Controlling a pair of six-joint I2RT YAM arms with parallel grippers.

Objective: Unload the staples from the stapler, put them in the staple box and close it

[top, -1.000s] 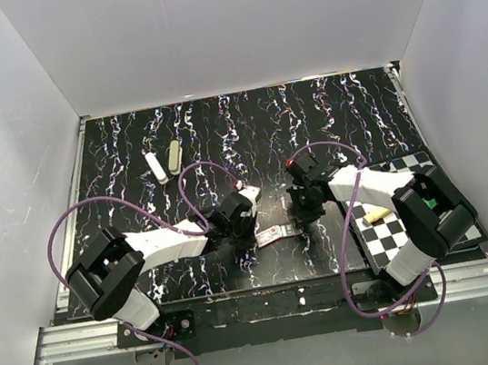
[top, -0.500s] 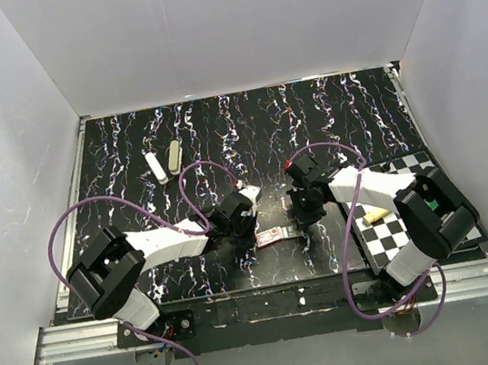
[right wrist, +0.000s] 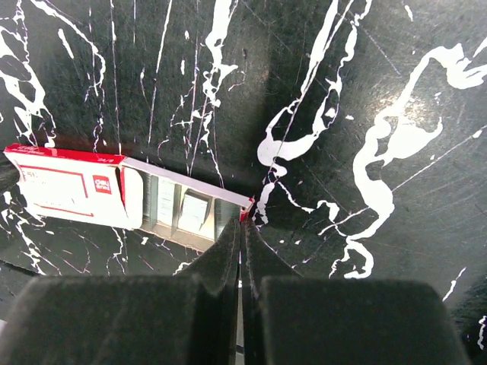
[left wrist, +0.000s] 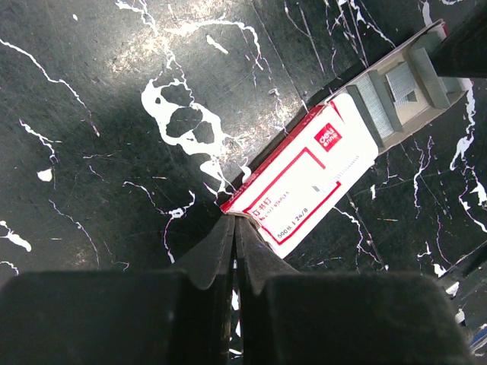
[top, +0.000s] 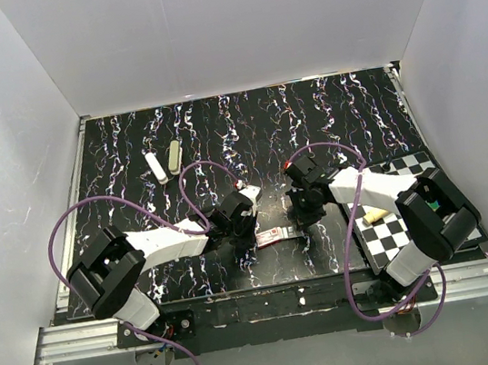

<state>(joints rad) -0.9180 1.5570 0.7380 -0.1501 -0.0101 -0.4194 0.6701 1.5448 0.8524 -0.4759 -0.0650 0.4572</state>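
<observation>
A red-and-white staple box [top: 270, 236] lies on the black mat near the front, between both arms. Its grey inner tray [right wrist: 183, 205] is slid partly out of the sleeve [left wrist: 319, 179], and staple strips show inside. My left gripper [left wrist: 234, 220] is shut on the sleeve's near corner. My right gripper [right wrist: 242, 220] is shut on the red end corner of the tray. A small cream rounded piece [top: 375, 214] on the checkered mat looks like the stapler, but it is too small to be sure.
A white stick [top: 156, 168] and a beige stick-like piece [top: 174, 156] lie side by side at the back left. A black-and-white checkered mat [top: 407, 167] covers the right side. White walls enclose the table on three sides.
The right wrist has shifted very slightly left. The box and the left arm have stayed where they were.
</observation>
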